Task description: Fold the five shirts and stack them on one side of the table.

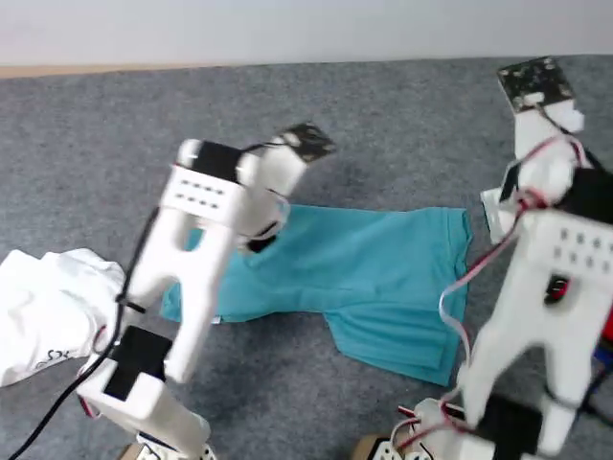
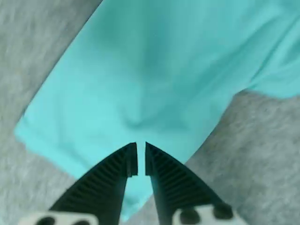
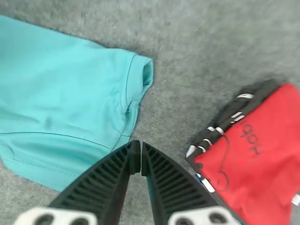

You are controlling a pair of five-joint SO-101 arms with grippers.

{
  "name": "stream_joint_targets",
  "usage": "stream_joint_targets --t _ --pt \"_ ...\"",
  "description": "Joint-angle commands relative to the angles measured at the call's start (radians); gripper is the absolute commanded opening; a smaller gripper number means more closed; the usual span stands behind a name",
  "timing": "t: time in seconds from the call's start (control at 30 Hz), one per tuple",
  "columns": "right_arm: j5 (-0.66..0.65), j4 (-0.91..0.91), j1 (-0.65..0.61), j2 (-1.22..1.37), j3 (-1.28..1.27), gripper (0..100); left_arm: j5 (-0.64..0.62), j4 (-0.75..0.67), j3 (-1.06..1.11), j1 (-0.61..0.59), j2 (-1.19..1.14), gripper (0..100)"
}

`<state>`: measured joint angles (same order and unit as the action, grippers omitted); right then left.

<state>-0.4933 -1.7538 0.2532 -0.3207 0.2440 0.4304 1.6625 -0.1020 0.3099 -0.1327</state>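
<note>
"Over the middle of the counter (image 1: 383, 115), what's the left end effector (image 2: 137, 159) doing?"

"Its two fingers are pressed nearly together with nothing between them. It hangs just above the teal shirt (image 2: 140, 70), near one edge of the cloth. No pinch on the fabric that I can see."

"And the other one?"

"The right end effector (image 3: 140, 157) is closed the same way, empty. It's poised over bare grey surface just beside the teal shirt's sleeve (image 3: 138, 77). On the side away from that shirt lies a red shirt (image 3: 253, 154), resting on a black garment (image 3: 234, 110) with white stripes, near the right arm's base."

"So how far along are they?"

"Early to middling, I'd say. The teal one lies spread across the centre, one part jutting toward the arms, and to my eye it's already folded in half lengthwise. A white shirt (image 1: 48, 307) sits crumpled at the left side, well apart from it, plainly unfolded. The red and black pair may be the start of a stack, though I can't tell how neatly they're folded."

"What's left, then?"

"By my reckoning, the teal one needs gripping and more folding, then the white one, and all of them gathered on one side. I can vouch for four garments, not five."
</note>
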Motion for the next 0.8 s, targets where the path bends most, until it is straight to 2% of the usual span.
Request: stream_joint_targets --t 0.0,0.33,0.47,0.77 --pt "-0.005 -0.044 0.012 -0.223 -0.028 1.0 -0.028 -0.037 -0.012 0.104 0.011 4" --pt "0.031 -0.041 0.012 -0.616 -0.072 1.1 -0.037 -0.041 -0.047 0.256 -0.18 7" --pt "0.1 -0.041 0.007 -0.707 -0.071 1.2 -0.101 -0.044 -0.119 0.296 -0.222 14" --pt "0.123 -0.039 0.007 -0.792 -0.071 1.2 -0.098 -0.014 -0.252 0.436 -0.356 18"
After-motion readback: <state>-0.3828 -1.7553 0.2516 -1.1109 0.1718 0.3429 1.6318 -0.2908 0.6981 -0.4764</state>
